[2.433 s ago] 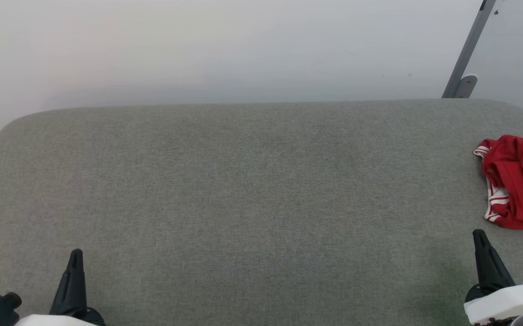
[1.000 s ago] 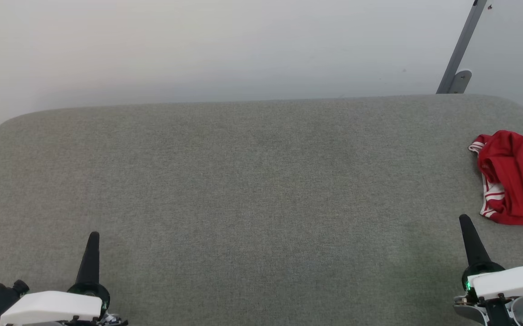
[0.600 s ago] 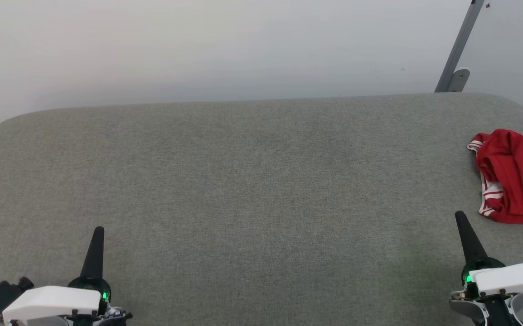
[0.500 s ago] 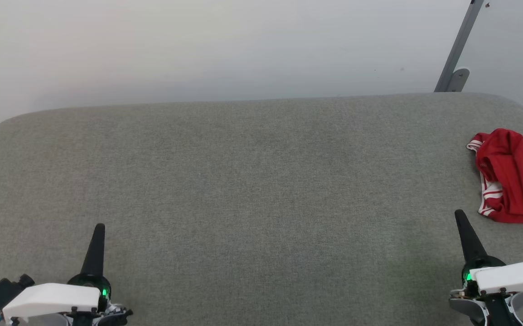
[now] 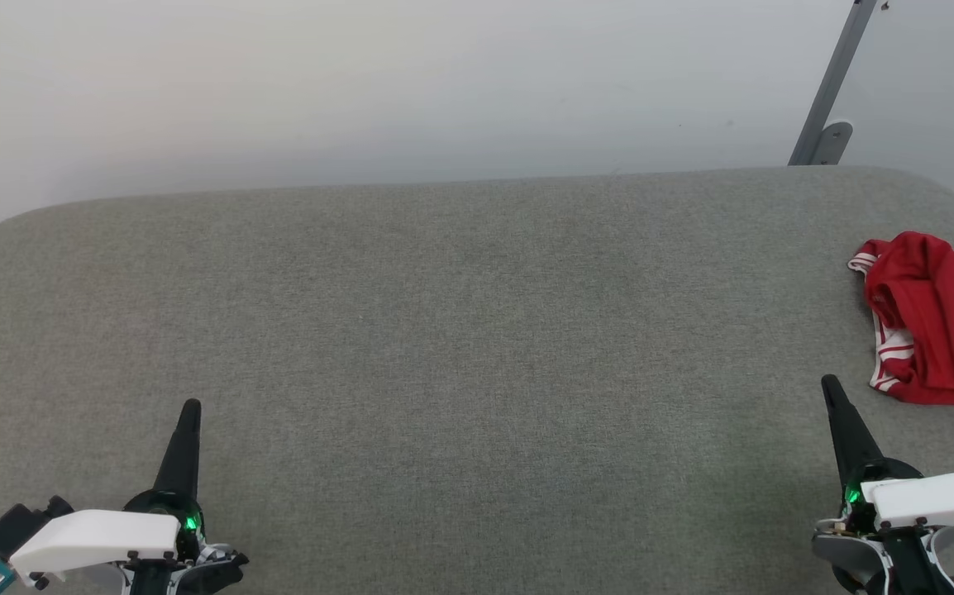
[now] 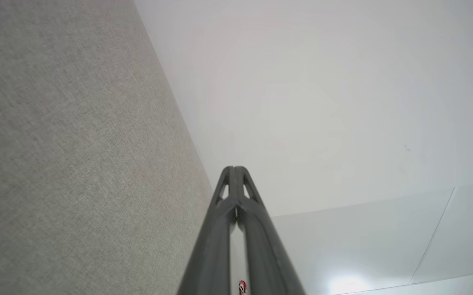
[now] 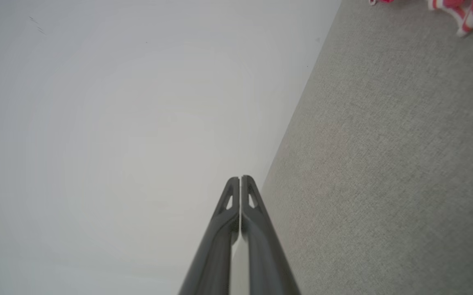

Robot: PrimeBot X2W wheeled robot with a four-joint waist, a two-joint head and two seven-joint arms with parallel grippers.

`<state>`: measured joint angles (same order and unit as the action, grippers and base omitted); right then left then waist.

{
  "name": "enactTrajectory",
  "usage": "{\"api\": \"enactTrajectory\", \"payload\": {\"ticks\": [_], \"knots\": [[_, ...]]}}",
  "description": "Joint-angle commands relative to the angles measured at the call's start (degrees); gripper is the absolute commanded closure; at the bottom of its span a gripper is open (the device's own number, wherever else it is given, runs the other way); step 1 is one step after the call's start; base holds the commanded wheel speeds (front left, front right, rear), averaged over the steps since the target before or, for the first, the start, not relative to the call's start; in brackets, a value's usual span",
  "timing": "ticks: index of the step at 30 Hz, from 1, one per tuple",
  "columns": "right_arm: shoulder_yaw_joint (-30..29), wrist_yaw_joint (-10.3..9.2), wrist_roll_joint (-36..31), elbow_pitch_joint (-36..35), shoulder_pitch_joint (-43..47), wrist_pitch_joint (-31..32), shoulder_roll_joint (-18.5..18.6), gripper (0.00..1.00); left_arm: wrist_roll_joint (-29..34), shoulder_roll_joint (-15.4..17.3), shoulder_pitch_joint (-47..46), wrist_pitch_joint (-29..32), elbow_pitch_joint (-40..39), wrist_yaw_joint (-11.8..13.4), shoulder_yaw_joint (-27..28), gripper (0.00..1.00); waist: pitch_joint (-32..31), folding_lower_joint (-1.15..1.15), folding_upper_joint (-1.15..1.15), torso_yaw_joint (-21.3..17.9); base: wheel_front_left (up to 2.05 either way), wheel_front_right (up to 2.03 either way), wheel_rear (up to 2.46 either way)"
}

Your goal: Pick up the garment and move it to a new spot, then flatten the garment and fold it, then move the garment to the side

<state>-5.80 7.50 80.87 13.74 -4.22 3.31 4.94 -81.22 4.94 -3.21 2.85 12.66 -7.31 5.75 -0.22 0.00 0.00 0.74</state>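
I had my left gripper (image 5: 187, 417) pinched fully together with nothing in it, over the near left part of the grey padded surface (image 5: 477, 314). My right gripper (image 5: 832, 398) was likewise pressed together and empty, over that surface's near right part. The garment (image 5: 940, 322) lay crumpled at the surface's right edge, just beyond the right gripper and not touching it.

Garment (image 5: 940, 322): red, with red-and-white striped trim at its edge. Desk (image 5: 460, 330): plain grey-green woven cloth, set against an off-white wall (image 5: 361, 83) crossed by a grey metal strut (image 5: 832, 83). Left hand (image 5: 189, 409) and right hand (image 5: 829, 386): black, backed by white casings (image 5: 93, 533), each with a small green light (image 5: 190, 521).
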Motion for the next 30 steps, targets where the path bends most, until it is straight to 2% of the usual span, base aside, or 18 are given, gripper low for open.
{"api": "enactTrajectory", "payload": {"ticks": [1,30], "knots": [[-0.17,-0.01,1.11,0.02,-1.06,0.49,-0.22,1.0,-0.84,-0.1,-1.15,0.43,0.0,-0.24,0.3,1.0,0.01,0.0,0.0,-0.03,0.0,0.0,0.0],[-0.82,-0.02,11.47,0.38,-2.43,3.39,-2.21,1.0,-11.01,-2.08,-3.39,3.71,1.42,-0.32,0.78,1.0,0.38,0.0,0.0,-0.71,0.0,0.0,0.0]]}}
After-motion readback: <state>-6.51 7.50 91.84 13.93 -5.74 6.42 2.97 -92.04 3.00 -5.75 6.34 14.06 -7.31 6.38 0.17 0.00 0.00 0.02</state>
